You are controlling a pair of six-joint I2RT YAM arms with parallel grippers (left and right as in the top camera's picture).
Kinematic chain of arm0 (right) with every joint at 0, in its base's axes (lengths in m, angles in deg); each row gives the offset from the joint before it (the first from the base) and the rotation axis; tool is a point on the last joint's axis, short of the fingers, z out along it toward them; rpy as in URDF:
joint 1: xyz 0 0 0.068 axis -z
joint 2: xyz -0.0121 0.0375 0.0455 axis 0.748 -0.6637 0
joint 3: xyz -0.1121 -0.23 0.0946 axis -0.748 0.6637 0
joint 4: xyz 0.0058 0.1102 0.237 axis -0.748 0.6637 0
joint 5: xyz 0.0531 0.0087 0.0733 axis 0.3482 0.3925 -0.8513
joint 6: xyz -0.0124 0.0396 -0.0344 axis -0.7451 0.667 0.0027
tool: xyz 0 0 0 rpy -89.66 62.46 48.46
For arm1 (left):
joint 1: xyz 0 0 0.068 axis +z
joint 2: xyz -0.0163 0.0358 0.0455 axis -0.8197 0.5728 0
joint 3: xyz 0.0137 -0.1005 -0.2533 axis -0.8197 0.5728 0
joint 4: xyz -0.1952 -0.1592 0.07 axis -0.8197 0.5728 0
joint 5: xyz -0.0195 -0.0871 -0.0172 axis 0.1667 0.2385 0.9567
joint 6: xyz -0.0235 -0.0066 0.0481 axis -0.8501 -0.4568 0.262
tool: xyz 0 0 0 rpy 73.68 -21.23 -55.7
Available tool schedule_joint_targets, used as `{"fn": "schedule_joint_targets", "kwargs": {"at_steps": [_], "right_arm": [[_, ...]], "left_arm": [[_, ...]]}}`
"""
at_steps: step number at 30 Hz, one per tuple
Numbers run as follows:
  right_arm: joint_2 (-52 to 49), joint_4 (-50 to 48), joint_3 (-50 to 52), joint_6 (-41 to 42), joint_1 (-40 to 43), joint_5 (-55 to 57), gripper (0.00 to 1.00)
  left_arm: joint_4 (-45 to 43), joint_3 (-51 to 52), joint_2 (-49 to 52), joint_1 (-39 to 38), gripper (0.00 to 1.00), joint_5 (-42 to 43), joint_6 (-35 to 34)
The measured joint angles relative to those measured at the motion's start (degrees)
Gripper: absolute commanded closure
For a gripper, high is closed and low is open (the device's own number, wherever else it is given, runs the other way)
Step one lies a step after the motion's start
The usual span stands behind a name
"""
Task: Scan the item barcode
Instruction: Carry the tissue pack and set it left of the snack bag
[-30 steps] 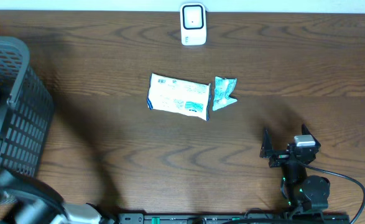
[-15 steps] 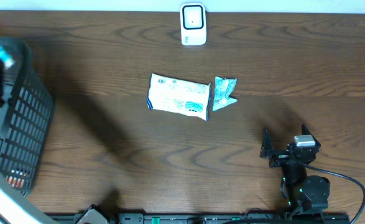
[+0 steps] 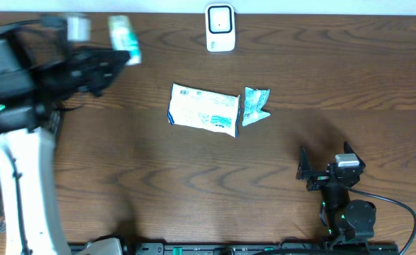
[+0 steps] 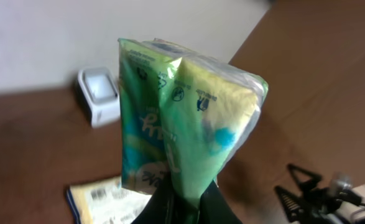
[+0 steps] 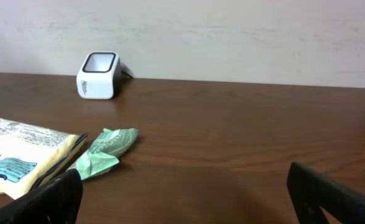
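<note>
Pinched the green pouch (image 4: pixel 188 118) by its lower edge alone in the left end effector (image 4: pixel 183 202), aloft to the left of the scanner (image 3: pixel 220 28) and clear of the counter (image 3: pixel 193 184). Had the right end effector (image 3: pixel 326 166) spread wide and idle near the front edge. Risked a slip or twist from so thin a hold. Showed no barcode on the visible face, so risked a missed read. Could have brushed the white packet (image 3: pixel 203 110) if brought in low.

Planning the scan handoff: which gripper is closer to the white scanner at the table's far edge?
Left. The left gripper, shut on a green packet, is raised left of the scanner; the right gripper sits open, far toward the near edge.
</note>
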Motion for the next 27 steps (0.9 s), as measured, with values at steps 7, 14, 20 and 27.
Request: {"fn": "schedule_joint_targets", "kwargs": {"at_steps": [7,14,20,27], "right_arm": [[0.0,0.0,0.0,0.0,0.0,0.0,0.01],[0.0,0.0,0.0,0.0,0.0,0.0,0.01],[0.0,0.0,0.0,0.0,0.0,0.0,0.01],[0.0,0.0,0.0,0.0,0.0,0.0,0.01]], "left_arm": [[1.8,0.0,7.4,-15.9,0.93,-40.8,-6.3],[3.0,0.0,18.3,-21.4,0.93,-62.2,-11.7],[5.0,0.0,28.6,-22.3,0.92,-66.6,-16.6],[5.6,0.0,34.4,-22.4,0.92,-66.4,-21.5]]}}
